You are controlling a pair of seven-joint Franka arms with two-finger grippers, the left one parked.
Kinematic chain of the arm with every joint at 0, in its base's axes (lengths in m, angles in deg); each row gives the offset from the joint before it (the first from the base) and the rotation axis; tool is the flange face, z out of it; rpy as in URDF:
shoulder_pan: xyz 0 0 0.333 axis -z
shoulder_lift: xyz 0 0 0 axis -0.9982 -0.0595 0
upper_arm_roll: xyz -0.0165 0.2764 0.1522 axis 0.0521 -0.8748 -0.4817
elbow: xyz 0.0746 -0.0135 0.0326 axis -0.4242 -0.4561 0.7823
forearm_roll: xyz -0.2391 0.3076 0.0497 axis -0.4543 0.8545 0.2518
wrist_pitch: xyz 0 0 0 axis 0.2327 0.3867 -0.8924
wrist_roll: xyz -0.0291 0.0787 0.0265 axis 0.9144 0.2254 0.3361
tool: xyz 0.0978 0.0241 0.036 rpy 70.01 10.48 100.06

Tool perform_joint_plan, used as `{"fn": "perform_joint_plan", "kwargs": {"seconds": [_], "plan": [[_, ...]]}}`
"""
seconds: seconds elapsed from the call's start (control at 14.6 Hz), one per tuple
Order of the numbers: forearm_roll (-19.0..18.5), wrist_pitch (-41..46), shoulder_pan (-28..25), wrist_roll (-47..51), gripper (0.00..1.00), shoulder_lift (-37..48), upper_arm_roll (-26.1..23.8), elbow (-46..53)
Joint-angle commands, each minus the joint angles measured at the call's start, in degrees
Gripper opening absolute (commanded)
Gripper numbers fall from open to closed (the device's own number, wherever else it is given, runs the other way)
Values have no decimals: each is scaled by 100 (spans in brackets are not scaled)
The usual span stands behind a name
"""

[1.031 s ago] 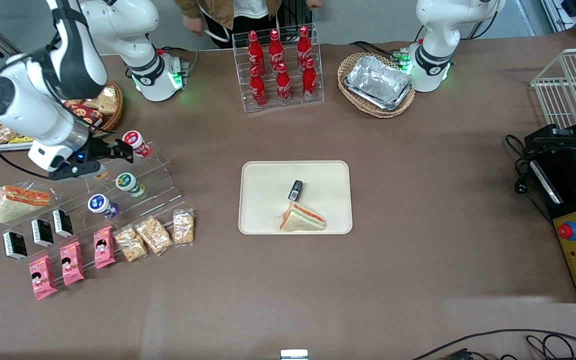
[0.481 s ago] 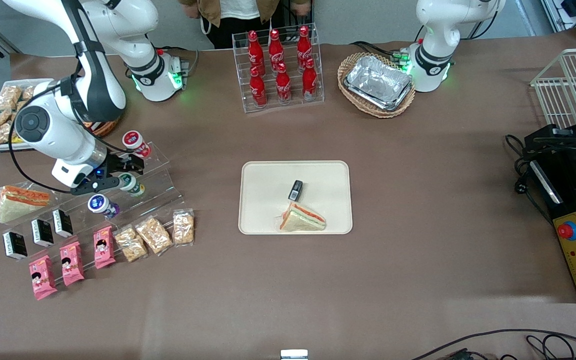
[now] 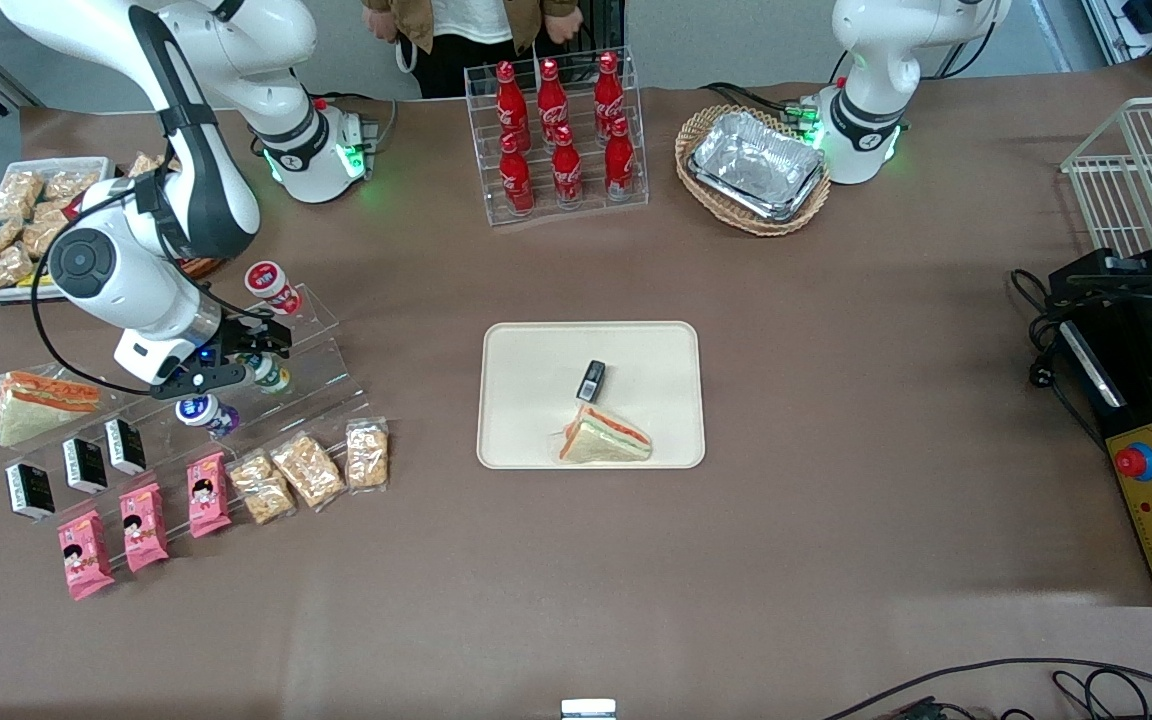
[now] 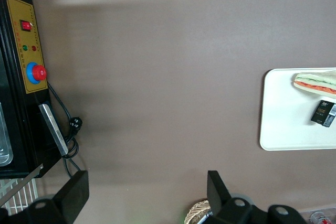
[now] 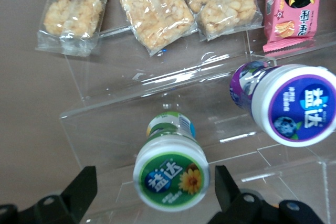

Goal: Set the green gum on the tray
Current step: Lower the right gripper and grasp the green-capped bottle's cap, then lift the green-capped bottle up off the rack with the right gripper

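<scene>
Green gum [image 5: 171,174] is seen lying on a step of a clear acrylic riser [image 3: 316,345], toward the working arm's end of the brown tabletop [image 3: 836,400]. The cream-beige tray [image 3: 526,360] is set near the middle of the tabletop, well apart from the riser, and is occupied by a wrapped triangular sandwich [image 3: 604,438] and a small dark packet [image 3: 591,380] just beside it. The end effector [image 3: 251,365] is held directly over the gum, with its fingers [image 5: 79,190] spread to either side of the green-topped canister; no contact with it is shown in the right wrist view. A blue-topped canister [image 5: 289,103] is lodged on the next step, nearer the front camera, and a red-topped canister [image 3: 271,285] is placed on the step farther from that camera. On the riser's step nearest the front camera, three bagged rice-crisp snacks [image 5: 152,6] and three pink wrapped packets [image 3: 141,525] are laid out in a row. Three small black boxes [image 3: 84,465] are lined up beside them. Another wrapped sandwich [image 3: 41,405] is lying near the tabletop's edge.
</scene>
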State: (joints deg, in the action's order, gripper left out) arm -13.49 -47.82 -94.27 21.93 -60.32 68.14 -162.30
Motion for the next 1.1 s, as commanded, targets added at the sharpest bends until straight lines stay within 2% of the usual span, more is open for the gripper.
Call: {"fn": "perform_joint_plan", "kwargs": {"seconds": [0.0, 0.27, 0.34, 0.69, 1.03], "plan": [[-85, -301, 39, -67, 100, 8, 9, -180], [-85, -450, 56, -234, 98, -71, 26, -232], [-85, -564, 143, -356, 92, -80, 26, -276], [-85, -618, 223, -674, 39, -124, 26, -277], [-77, -329, 214, -683, 37, 69, 26, -163]]}}
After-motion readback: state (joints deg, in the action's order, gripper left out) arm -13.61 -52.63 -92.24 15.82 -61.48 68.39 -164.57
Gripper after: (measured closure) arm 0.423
